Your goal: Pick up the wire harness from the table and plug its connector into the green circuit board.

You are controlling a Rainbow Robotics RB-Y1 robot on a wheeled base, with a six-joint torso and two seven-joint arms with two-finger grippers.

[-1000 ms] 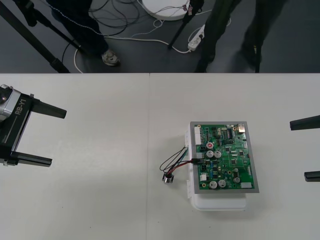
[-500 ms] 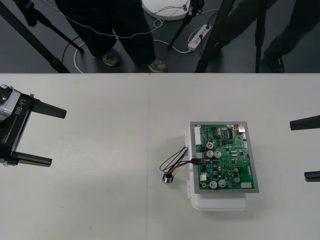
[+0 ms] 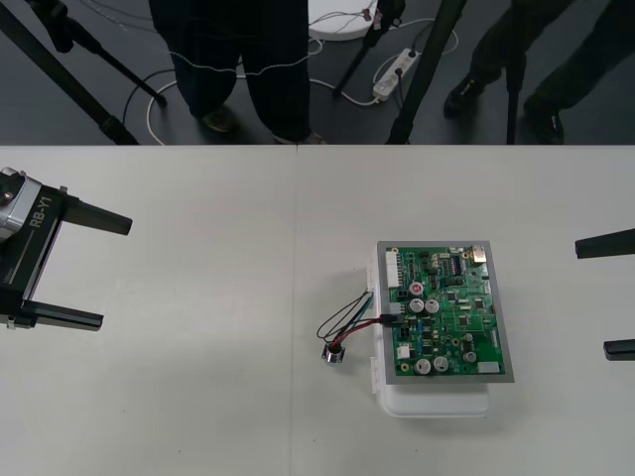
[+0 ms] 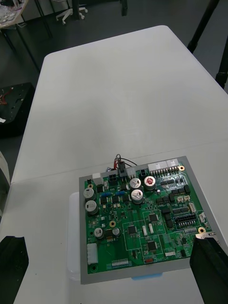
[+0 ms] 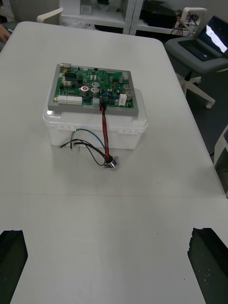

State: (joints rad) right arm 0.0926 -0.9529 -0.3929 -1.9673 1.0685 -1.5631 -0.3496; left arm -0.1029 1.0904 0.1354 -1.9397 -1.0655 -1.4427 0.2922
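Two claws (image 3: 116,272) (image 3: 591,297), one harness (image 3: 347,322), one board (image 3: 448,312)

The green circuit board (image 3: 448,315) lies flat on its white base (image 3: 437,400). The wire harness (image 3: 349,317) loops at its 9 o'clock: plug (image 3: 394,310) seemingly seated in the board's edge, socket (image 3: 333,354) on the bench (image 3: 198,397).

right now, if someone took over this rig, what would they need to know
Left gripper: open, empty, at the table's left side, well away from the board.
Right gripper: open, empty, at the table's right edge.
Board: on its white base.
Harness: its black plug sits in a connector on the board edge that faces the left gripper. The wires loop down to the table, and the metal socket lies on the table beside the base.
Done: the plug looks seated in the board.
Left: probably nothing beyond checking that the plug is fully home.
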